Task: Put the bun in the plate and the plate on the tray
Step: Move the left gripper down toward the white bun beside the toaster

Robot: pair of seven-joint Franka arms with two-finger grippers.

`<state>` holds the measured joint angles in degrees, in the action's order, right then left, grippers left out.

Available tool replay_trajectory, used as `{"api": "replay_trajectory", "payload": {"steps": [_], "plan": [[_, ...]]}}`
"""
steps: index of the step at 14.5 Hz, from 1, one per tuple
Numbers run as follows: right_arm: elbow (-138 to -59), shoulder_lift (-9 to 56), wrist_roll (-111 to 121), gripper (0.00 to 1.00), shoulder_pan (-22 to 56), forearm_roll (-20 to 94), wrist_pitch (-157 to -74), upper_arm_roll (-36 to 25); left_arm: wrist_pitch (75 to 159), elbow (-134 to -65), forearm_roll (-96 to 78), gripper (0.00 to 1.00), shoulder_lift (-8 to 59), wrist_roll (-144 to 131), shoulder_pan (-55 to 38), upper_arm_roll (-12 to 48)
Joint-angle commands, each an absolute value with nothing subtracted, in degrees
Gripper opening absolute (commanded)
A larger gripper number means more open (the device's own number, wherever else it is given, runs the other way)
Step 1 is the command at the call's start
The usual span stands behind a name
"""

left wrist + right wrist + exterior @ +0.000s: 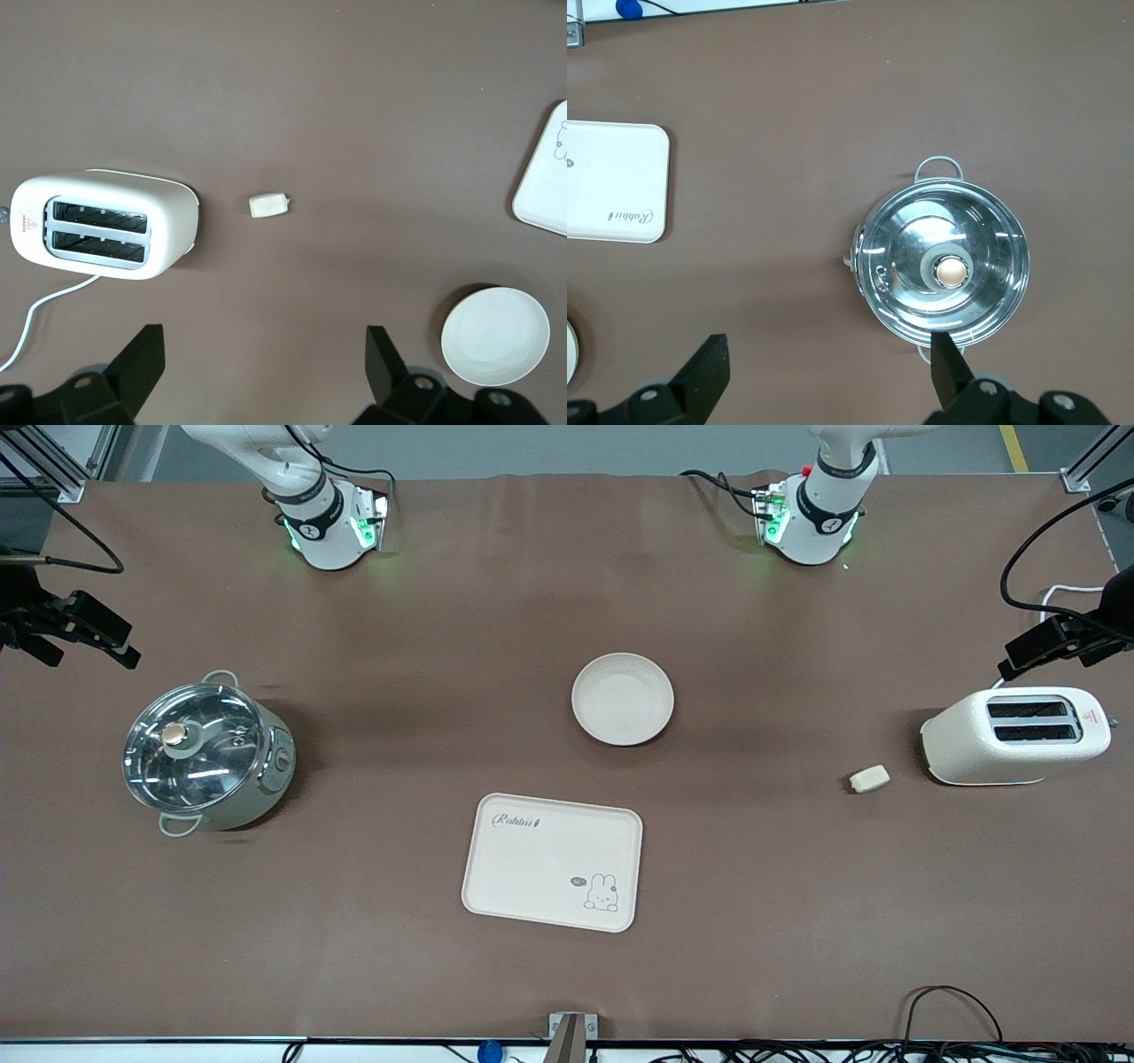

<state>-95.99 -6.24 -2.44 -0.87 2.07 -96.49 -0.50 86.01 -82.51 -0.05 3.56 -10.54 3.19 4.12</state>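
Bun (869, 779) is lying flat on the tabletop (797, 921) beside the toaster (1015, 737), long axis pointing toward it; left end effector (262, 354) and right end effector (828, 359) are being held wide, empty.

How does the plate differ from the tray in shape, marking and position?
The plate is round; the tray is rectangular with rounded corners. The plate is plain; the tray carries "Rabbit" lettering and a rabbit drawing. The plate lies farther from the front camera than the tray. Both are cream, empty and flat on the table.
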Motion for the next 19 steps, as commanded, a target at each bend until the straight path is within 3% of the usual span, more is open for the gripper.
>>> {"api": "replay_trajectory", "payload": {"steps": [1, 8, 16, 19], "plan": [[-97.1, -7.1, -2.0, 1.00, -1.6, 1.9, -97.2, -0.2, 85.3, -81.1, -0.2, 1.00, 4.0, -11.1, 3.3, 4.2], [-95.3, -6.0, -1.9, 1.00, -1.3, 1.8, -98.4, -0.1, 85.7, -81.9, -0.6, 1.00, 5.5, -9.8, 4.5, 4.2], [-95.5, -6.1, -2.3, 1.00, -1.6, 1.9, -98.0, -0.1, 93.7, -84.3, 0.3, 1.00, 14.8, -5.4, 9.4, 4.3], [-95.5, -6.1, -2.4, 1.00, -1.5, 1.9, -97.9, -0.1, 101.0, -90.1, 0.2, 1.00, 16.2, -5.7, 9.5, 4.4]]}}
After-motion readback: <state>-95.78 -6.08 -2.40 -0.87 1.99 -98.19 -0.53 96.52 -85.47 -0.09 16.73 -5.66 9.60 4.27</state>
